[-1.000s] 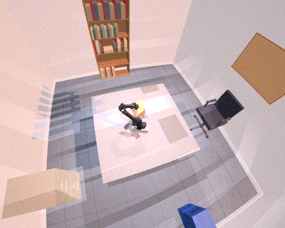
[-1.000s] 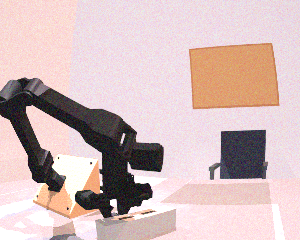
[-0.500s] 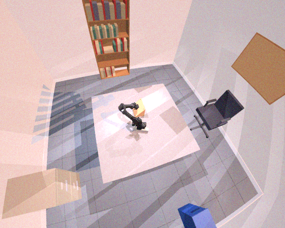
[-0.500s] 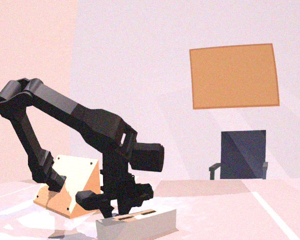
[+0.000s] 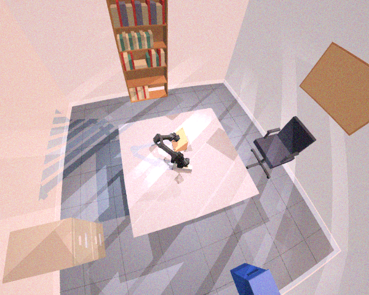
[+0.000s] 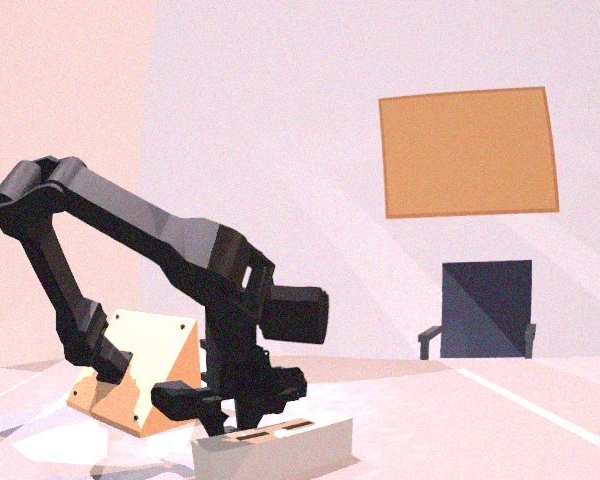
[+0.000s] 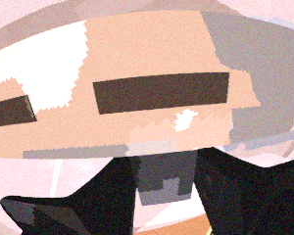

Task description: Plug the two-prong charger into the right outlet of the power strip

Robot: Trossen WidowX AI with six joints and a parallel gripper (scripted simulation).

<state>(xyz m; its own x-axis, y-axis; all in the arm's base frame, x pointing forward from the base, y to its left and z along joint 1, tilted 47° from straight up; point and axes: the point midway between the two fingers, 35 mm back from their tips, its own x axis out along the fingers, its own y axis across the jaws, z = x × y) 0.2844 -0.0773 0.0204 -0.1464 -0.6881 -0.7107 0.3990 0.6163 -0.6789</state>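
In the top view, the pale surface (image 5: 210, 193) (image 6: 471, 413) (image 7: 20, 178) carries the black arm (image 5: 167, 149) (image 6: 135, 222), bent over its middle, with the elbow toward the left edge. The white power strip (image 5: 187, 169) (image 6: 285, 449) (image 7: 142, 46) lies near the middle of the surface, well in from all four corners, partly under the arm's end. A wooden wedge (image 5: 182, 144) (image 6: 163, 372) stands between the strip and the upper edge. Beyond that edge rises a bookshelf (image 5: 167, 63); an office chair (image 5: 275, 149) (image 6: 486, 310) stands off the right edge, and a blue bin (image 5: 257, 279) lies out past the lower right corner. In the exterior view, the jaws point down just behind the strip's far long side, two dark slots showing on its top; what they grip is too dark to make out there. The chair back shows past the surface's far edge, under an orange board (image 5: 345, 88) (image 6: 468, 152) on the wall. In the wrist view, the jaws are clamped on the dark grey charger (image 7: 166, 176), which sits at the strip's lower long edge, beneath the wide slot (image 7: 162, 93); a second slot (image 7: 10, 112) is cut off at the left. The prongs cannot be seen, nor whether charger and strip touch.
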